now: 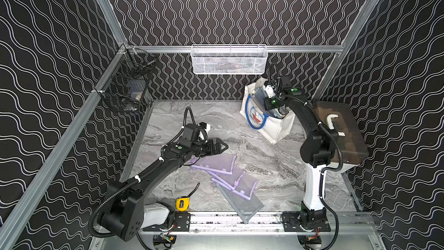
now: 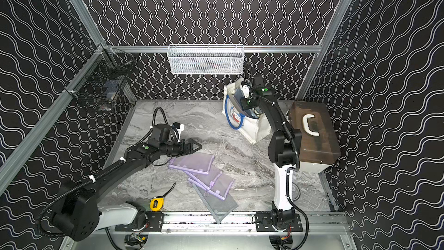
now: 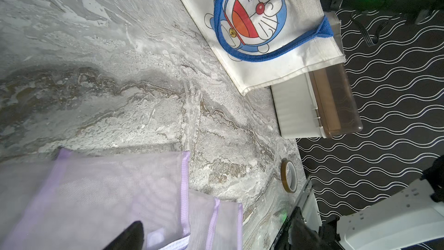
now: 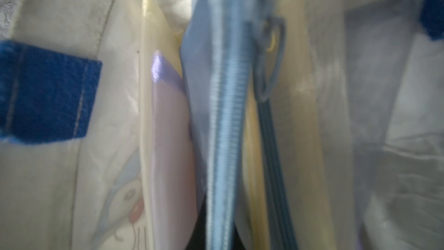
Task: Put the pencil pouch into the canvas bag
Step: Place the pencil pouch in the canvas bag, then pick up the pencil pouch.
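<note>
Where pencil pouch (image 4: 223, 116) upright, scant room

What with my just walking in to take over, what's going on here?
The right tool is down inside the canvas bag, shut on a blue pencil pouch standing among other pouches in there. The left tool hangs open above purple mesh pouches lying on the table, holding nothing.
</note>
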`<control>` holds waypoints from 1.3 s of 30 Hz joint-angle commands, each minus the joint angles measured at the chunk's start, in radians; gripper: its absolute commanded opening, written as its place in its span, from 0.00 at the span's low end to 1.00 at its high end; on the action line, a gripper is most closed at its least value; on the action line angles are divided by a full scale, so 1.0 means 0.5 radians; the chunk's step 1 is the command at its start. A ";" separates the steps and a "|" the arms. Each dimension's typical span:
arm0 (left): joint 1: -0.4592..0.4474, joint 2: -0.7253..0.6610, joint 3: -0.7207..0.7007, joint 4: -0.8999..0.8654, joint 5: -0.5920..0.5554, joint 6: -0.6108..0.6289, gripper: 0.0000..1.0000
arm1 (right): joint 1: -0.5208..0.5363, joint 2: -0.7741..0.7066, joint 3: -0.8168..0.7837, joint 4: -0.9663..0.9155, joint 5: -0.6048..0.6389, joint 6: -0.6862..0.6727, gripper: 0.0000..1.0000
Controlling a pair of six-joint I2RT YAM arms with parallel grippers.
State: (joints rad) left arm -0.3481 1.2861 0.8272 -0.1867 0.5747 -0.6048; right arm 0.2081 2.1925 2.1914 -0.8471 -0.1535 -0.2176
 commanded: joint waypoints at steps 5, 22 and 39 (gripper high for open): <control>0.003 -0.017 0.034 -0.017 -0.008 0.031 0.99 | 0.046 0.099 0.176 -0.083 0.013 0.004 0.20; 0.003 -0.072 -0.034 -0.283 -0.209 0.011 0.99 | 0.292 -0.386 0.192 -0.267 0.359 0.397 0.71; 0.236 -0.135 -0.609 -0.014 -0.186 -0.463 0.94 | 0.933 -0.461 -1.265 0.464 -0.597 1.120 0.74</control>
State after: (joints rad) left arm -0.2348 1.2160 0.5396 -0.2821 0.4480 -0.7803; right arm 0.6724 1.9228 1.5345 -0.6960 -0.3756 0.3233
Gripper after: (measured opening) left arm 0.940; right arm 0.742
